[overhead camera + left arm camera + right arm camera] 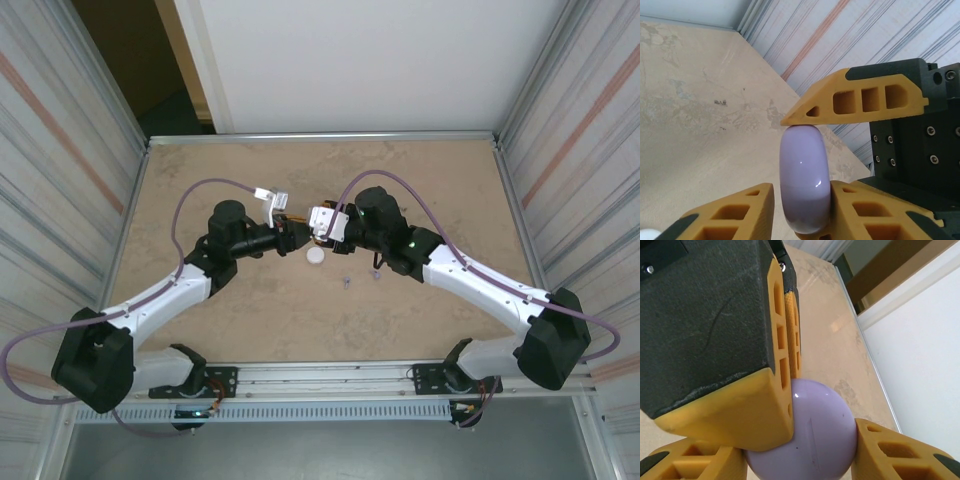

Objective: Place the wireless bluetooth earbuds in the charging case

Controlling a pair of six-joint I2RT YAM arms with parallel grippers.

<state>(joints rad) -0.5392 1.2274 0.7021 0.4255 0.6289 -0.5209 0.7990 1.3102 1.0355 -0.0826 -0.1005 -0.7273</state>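
Lilac plastic, glossy and pebble-shaped: charging case (804, 175) in the grip of the right claw, the left closing around it, over the middle of the worktop (250, 170). Seen edge-on from the left wrist, looking closed. About to be pinched across its two flat faces by the left claw (802, 192), one yellow finger (765, 210) snug to one face, its partner just short of the opposite face. Shown also from the right wrist, with that claw's finger flat over the near face. Clamped rim to rim by the right claw (800, 445), closed on the case: one fingertip (795, 117) touching the top of the rim in the left-wrist view, another finger (865, 450) against the rounded edge in its own camera. Held clear of the worktop.

From above, both arms bent inward, claw tips nose to nose. Just beside them on the near side, a small white round piece (316, 255) on the worktop. A little nearer the arm bases, toward the right arm, two tiny purple earbuds (346, 281), loose on the worktop, near each other but apart, and well outside the case. Too small to make out stems or which way up. Beige stone-patterned surface, ribbed metal walls (60, 150) on either side.
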